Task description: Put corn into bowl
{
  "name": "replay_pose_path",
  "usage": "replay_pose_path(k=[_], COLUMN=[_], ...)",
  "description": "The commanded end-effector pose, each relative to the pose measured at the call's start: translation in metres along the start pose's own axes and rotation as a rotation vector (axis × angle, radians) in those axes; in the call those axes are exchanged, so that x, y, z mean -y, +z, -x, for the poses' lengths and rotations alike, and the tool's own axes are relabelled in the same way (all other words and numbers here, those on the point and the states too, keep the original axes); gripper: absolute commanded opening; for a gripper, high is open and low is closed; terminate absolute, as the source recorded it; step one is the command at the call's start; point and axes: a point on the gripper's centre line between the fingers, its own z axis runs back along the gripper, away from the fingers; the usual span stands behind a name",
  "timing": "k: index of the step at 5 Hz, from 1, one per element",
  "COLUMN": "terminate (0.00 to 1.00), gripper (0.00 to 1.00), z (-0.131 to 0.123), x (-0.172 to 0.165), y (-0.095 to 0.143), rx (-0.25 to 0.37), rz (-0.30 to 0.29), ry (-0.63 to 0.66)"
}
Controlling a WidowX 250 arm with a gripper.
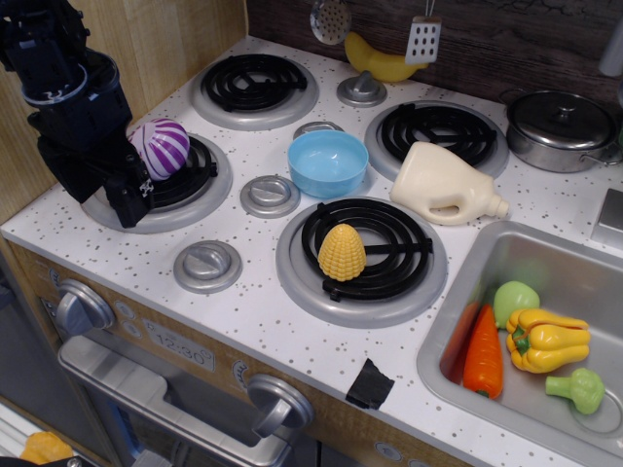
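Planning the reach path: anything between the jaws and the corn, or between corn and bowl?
Nothing visible blocks either leg. The gripper sits at the left burner beside a purple striped ball; bare countertop and a knob lie toward the corn. The bowl is just behind it, empty.

The tool (136,199) hangs low at the left burner, its fingertips too dark to tell apart. It hides part of the purple striped ball (164,146). The sink (467,292) runs off the right edge, and the spatula (424,39) is cut off above.
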Motion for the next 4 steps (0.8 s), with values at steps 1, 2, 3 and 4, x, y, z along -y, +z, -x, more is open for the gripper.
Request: replay_pose_path(k=[1, 2, 3, 4], terminate=[0.00, 0.00, 0.00, 0.00], gripper=[1.00, 1.00, 1.00, 1.00], z=[0.000, -0.015, -0.025, -0.042], x=[0.000, 0.045, 0.078, 0.122], y=[0.000, 0.003, 0.022, 0.043], rx=[0.000, 0.032, 0.042, 0.052], rz=[0.000, -0.028, -0.040, -0.028], ry=[0.000, 0.069, 0.072, 0.068])
